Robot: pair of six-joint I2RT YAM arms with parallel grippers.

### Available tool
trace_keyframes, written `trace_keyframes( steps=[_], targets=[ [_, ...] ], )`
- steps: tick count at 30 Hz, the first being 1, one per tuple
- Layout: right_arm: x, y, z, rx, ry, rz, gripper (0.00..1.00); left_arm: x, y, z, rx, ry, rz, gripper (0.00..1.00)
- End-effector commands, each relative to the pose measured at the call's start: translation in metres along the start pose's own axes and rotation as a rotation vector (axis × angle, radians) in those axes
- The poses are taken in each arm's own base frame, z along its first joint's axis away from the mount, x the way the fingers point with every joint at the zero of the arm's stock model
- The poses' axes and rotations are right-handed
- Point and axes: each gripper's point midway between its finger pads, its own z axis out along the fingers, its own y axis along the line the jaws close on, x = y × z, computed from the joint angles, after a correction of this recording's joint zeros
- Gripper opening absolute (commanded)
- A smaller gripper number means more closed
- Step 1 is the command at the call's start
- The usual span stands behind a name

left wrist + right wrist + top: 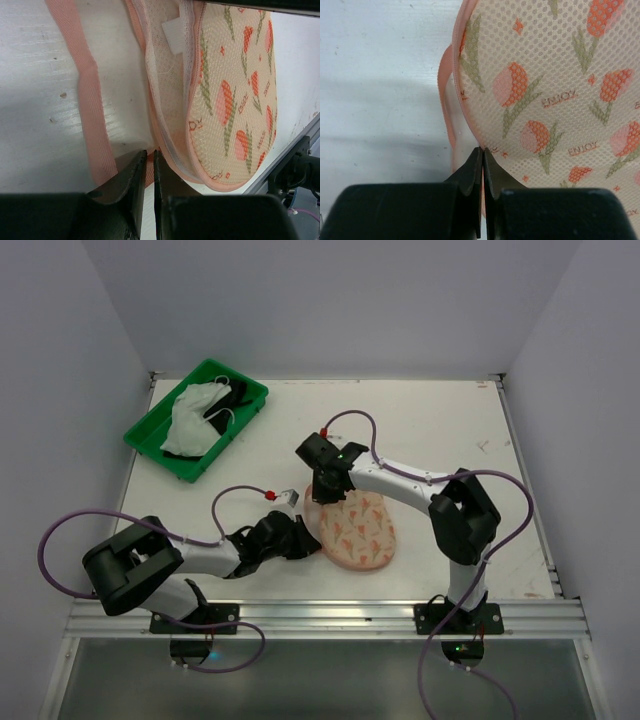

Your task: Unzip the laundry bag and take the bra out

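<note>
Pinching pink trim on the laundry bag, the left gripper stands nearly closed, its hold half hidden behind its own fingers. The right gripper is pressed fully together at the bag's edge; whether it has caught anything cannot be seen. Farther off, the bra lies in a green tray on the white table, with pale walls around.

The bag lies by the table's near edge, left end effector at its left side, right end effector at its far end; bra in far-left tray.
</note>
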Motion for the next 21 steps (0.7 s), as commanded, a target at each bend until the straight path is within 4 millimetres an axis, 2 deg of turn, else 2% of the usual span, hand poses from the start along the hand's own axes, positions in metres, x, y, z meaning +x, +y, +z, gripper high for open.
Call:
trace_keyframes(
  steps=[1, 4, 6, 9, 10, 11, 12, 14, 15, 17, 18, 20, 21],
  targets=[
    [-0.006, 0.018, -0.01, -0.073, -0.017, 0.03, 0.0, 0.021, 0.032, -0.005, -0.099, 0.062, 0.036, 0.15],
    [0.006, 0.014, 0.0, -0.069, 0.018, 0.026, 0.0, 0.019, 0.031, -0.007, -0.101, 0.054, 0.036, 0.18],
    [0.016, 0.014, 0.004, -0.097, 0.044, 0.026, 0.06, 0.018, 0.032, -0.009, -0.107, 0.051, 0.034, 0.22],
    [0.015, 0.022, -0.002, -0.151, 0.044, 0.005, 0.19, 0.008, 0.028, -0.014, -0.109, 0.012, 0.019, 0.34],
    [0.011, 0.023, -0.009, -0.165, 0.026, -0.008, 0.28, 0.002, 0.025, -0.018, -0.105, -0.012, 0.014, 0.4],
    [0.007, 0.024, -0.014, -0.171, 0.014, -0.017, 0.32, -0.001, 0.023, -0.02, -0.104, -0.023, 0.013, 0.43],
    [0.001, 0.027, -0.021, -0.183, -0.008, -0.022, 0.41, -0.002, 0.025, -0.024, -0.114, -0.025, 0.014, 0.46],
    [-0.012, 0.031, -0.04, -0.219, -0.051, -0.036, 0.49, -0.014, 0.015, -0.031, -0.098, -0.068, 0.012, 0.55],
    [-0.019, 0.036, -0.049, -0.242, -0.07, -0.047, 0.56, -0.019, 0.012, -0.037, -0.097, -0.078, 0.01, 0.61],
    [-0.032, 0.04, -0.07, -0.272, -0.111, -0.047, 0.63, -0.031, 0.005, -0.043, -0.099, -0.113, 0.012, 0.67],
    [-0.036, 0.04, -0.076, -0.277, -0.126, -0.051, 0.7, -0.031, 0.007, -0.048, -0.119, -0.108, 0.018, 0.7],
    [-0.052, 0.031, -0.092, -0.282, -0.179, -0.031, 0.78, -0.051, -0.008, -0.059, -0.101, -0.166, 0.022, 0.83],
    [-0.062, 0.02, -0.095, -0.268, -0.204, -0.016, 0.85, -0.054, -0.005, -0.067, -0.128, -0.166, 0.029, 0.91]
  ],
)
